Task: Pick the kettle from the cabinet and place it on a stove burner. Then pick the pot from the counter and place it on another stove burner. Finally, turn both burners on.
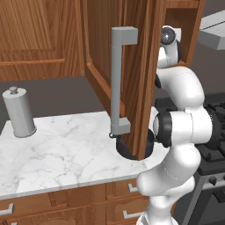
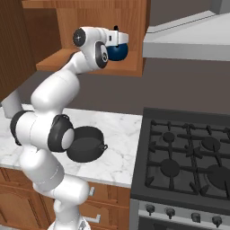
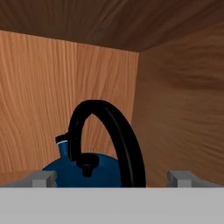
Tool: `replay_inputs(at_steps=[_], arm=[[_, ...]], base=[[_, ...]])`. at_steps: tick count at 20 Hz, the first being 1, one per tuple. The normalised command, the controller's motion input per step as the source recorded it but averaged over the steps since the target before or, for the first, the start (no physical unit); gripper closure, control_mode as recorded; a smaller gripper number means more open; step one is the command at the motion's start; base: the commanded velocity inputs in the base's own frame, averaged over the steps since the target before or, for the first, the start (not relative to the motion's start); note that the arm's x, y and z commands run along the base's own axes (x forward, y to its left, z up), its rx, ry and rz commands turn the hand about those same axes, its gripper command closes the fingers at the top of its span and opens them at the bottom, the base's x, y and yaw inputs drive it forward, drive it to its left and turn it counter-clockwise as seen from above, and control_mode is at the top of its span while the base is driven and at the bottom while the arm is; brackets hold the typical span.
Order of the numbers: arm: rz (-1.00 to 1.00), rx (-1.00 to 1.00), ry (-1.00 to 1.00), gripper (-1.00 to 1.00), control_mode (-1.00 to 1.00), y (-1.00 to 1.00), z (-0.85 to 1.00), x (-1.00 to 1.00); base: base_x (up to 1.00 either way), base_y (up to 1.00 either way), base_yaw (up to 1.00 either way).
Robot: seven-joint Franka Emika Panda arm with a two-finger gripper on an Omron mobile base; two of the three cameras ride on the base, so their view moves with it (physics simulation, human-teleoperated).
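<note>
First step in hand: getting the kettle out of the cabinet. Blue kettle down on the cabinet shelf, close to the back corner, black handle curving up over the lid knob. Claw inside the cabinet, right in front of the kettle, wide open, one finger tip on each side, nothing held. Handle standing between the two tips, nearer the middle.

Next move, by the look of it: push in a little more, get the tips on both sides of the handle, then squeeze and lift up and out past the open door.

Pot sitting on the marble surface, beside the stove burners. Partly hidden behind the arm. Hard to tell if the tips touch the kettle yet. Bottom of the kettle cut off in the hand view. Grey canister far off on the left.
</note>
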Motion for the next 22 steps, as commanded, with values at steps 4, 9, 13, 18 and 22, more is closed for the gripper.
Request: replay_inputs(at_steps=[4, 9, 13, 18, 22], arm=[[0.00, 0.00, 0.00, -1.00, -1.00, 0.00, 0.00, 0.07], [0.00, 0.00, 0.00, -1.00, -1.00, -0.02, 0.00, 0.11], [0.00, 0.00, 0.00, 1.00, -1.00, -0.01, 0.00, 0.09], [0.00, 0.00, 0.00, 1.00, -1.00, 0.00, 0.00, 0.04], [0.00, 0.00, 0.00, 1.00, -1.00, 0.00, 0.00, 0.00]], base=[[0.00, 0.00, 0.00], [0.00, 0.00, 0.00], [0.00, 0.00, 0.00], [0.00, 0.00, 0.00], [0.00, 0.00, 0.00]])
